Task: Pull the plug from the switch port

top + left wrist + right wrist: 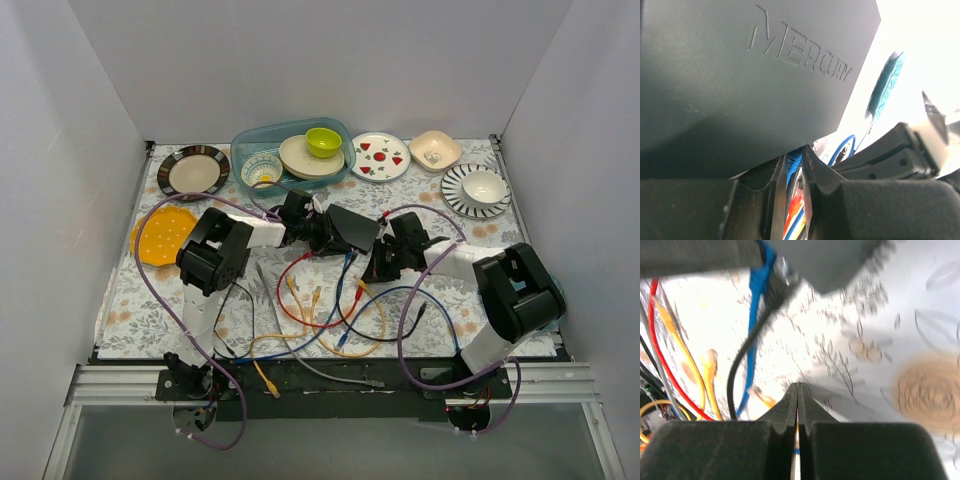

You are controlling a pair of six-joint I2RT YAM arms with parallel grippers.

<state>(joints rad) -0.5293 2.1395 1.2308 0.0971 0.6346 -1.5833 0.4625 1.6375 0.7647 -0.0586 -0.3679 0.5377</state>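
Observation:
The switch [352,228] is a flat black box in the middle of the table, between my two arms. In the left wrist view it fills the upper left, marked MERCURY [740,75]. My left gripper [322,232] is at the switch's left edge. Its jaws [795,170] are closed on a blue ribbed plug [793,161] just under the switch's edge. My right gripper [378,268] is right of the switch, shut and empty [797,387] over the floral cloth. In that blurred view a blue cable [757,285] and a black cord [740,370] run up to the switch [830,260].
Loose red, blue, yellow and grey cables [320,310] lie in front of the switch. At the back are a clear tub of bowls [290,150], a striped plate [193,170], a strawberry plate [380,157], a beige bowl [435,150] and a striped plate with a bowl [477,190]. A yellow plate [160,235] lies at the left.

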